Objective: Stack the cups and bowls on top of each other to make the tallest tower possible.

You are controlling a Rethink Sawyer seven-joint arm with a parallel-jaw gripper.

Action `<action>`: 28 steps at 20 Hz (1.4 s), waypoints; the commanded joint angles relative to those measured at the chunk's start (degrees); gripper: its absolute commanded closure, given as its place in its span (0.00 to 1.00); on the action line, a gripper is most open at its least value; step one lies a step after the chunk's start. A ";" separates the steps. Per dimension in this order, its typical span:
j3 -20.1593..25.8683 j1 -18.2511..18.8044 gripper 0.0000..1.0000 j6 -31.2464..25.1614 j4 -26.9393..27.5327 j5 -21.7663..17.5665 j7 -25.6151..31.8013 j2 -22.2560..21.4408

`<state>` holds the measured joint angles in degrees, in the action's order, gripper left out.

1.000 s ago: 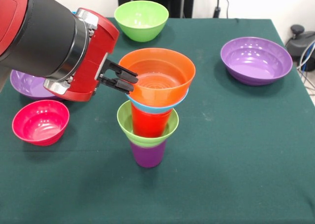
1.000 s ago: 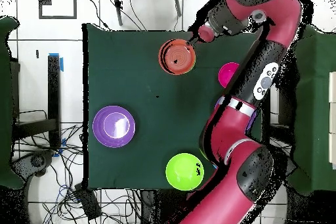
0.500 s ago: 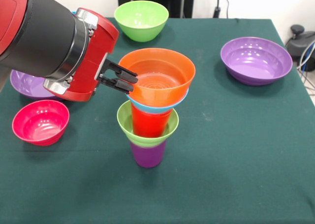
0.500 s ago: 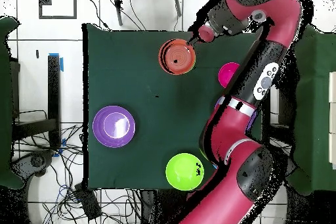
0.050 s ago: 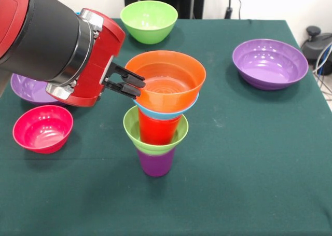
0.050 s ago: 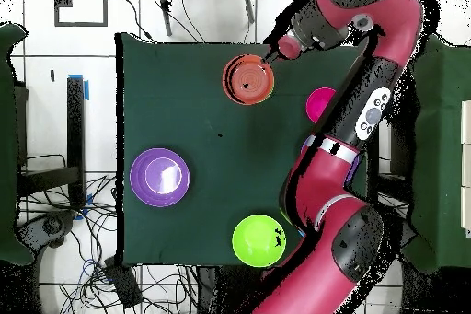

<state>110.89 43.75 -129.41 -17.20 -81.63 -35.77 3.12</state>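
The tower stands mid-table: a purple cup at the bottom, then a small lime green bowl, a red cup, a blue bowl and an orange bowl on top. My gripper comes in from the left and is shut on the orange bowl's left wall, one finger inside the rim and one outside. From overhead, the orange bowl hides the rest of the tower, and the gripper is at its edge.
A large lime green bowl sits at the far edge and a wide purple bowl at the right. A pink bowl lies at the left, with another purple bowl partly behind the arm.
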 commanded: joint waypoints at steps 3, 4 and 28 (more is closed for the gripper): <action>-4.13 -0.33 0.00 2.13 5.38 -4.56 0.15 -1.51; -4.12 -0.33 0.00 2.13 5.39 -4.59 0.13 -1.50; -3.99 0.09 0.00 2.43 4.89 -2.81 0.99 -1.64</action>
<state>110.89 43.92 -129.41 -17.20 -81.57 -35.78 3.12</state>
